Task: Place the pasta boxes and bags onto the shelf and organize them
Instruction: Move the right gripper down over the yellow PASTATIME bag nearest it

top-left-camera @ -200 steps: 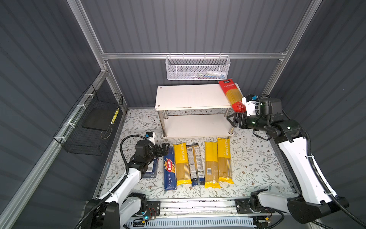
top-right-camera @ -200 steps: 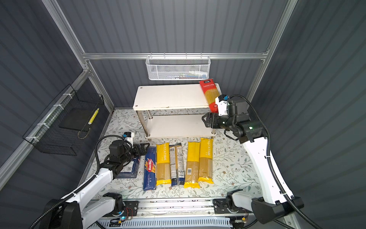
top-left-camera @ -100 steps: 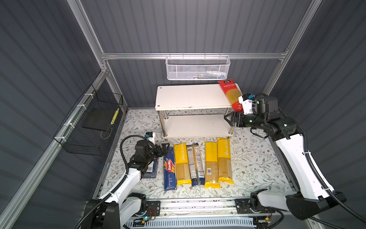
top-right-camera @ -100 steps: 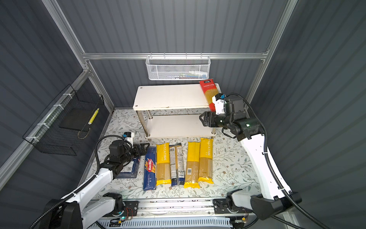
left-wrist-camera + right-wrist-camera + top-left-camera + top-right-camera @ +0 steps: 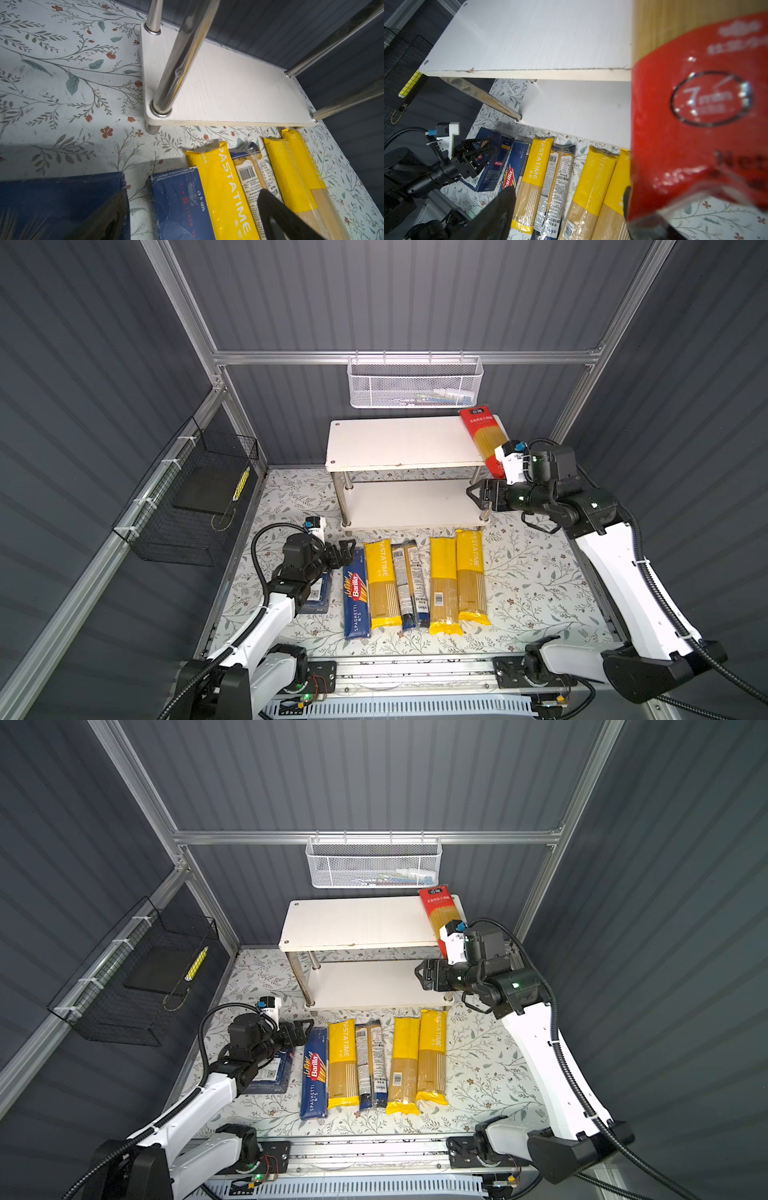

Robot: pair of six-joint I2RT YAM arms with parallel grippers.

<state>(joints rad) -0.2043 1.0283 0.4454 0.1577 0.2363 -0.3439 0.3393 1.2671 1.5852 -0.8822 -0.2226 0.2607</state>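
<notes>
A red bag (image 5: 482, 435) lies along the right end of the shelf's top board (image 5: 399, 443), its near end overhanging the front edge. My right gripper (image 5: 477, 493) hangs open and empty just below that end, beside the lower board (image 5: 407, 506). In the right wrist view the red bag (image 5: 695, 124) fills the side, with both dark fingertips (image 5: 500, 207) showing. On the mat lie a narrow Barilla box (image 5: 356, 599), three yellow bags (image 5: 381, 580) (image 5: 444, 585) (image 5: 471, 576) and a clear bag (image 5: 409, 585). My left gripper (image 5: 343, 551) hovers open over the wider blue box (image 5: 319, 599).
A white mesh basket (image 5: 415, 383) hangs on the back wall above the shelf. A black wire basket (image 5: 195, 497) is fixed to the left wall. Chrome legs (image 5: 176, 62) stand at the shelf corners. The arm rail (image 5: 407, 672) runs along the front edge.
My right gripper has edged left, away from the red bag's overhanging end; the bag stays on the top board. The left arm has not moved.
</notes>
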